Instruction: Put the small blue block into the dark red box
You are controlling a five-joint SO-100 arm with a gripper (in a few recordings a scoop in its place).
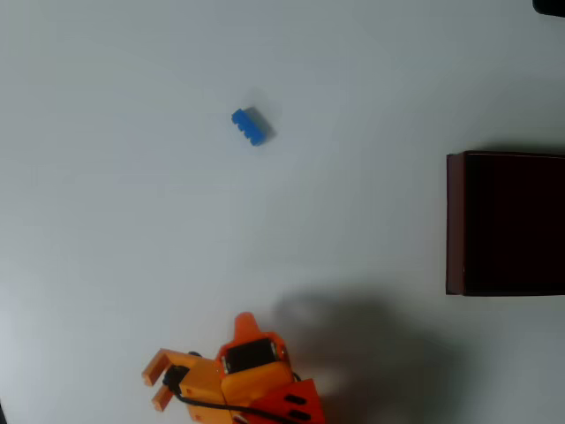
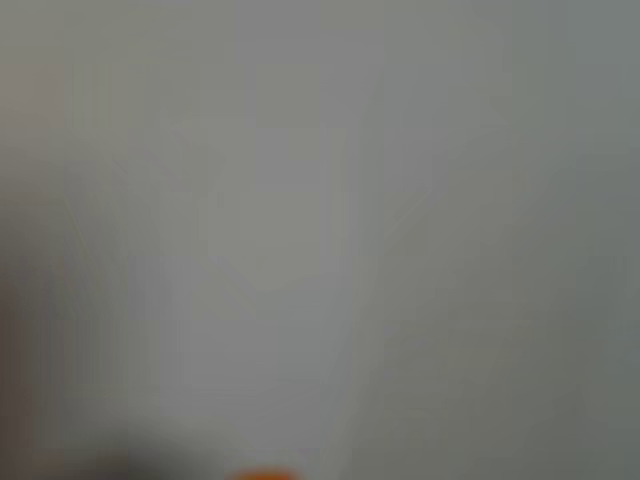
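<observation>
The small blue block (image 1: pixel 252 125) lies on the white table in the upper middle of the overhead view, its studs facing lower left. The dark red box (image 1: pixel 455 223) stands at the right edge, open on top, with a near-black interior. My orange arm sits at the bottom of that view, and its gripper (image 1: pixel 242 325) points to the left, far below the block and well left of the box. I cannot make out whether there is any gap between the jaws. The wrist view is a blur of pale table.
The arm casts a broad shadow (image 1: pixel 353 336) on the table between itself and the box. A dark object (image 1: pixel 552 5) pokes in at the top right corner. White tabletop surrounds the block on all sides.
</observation>
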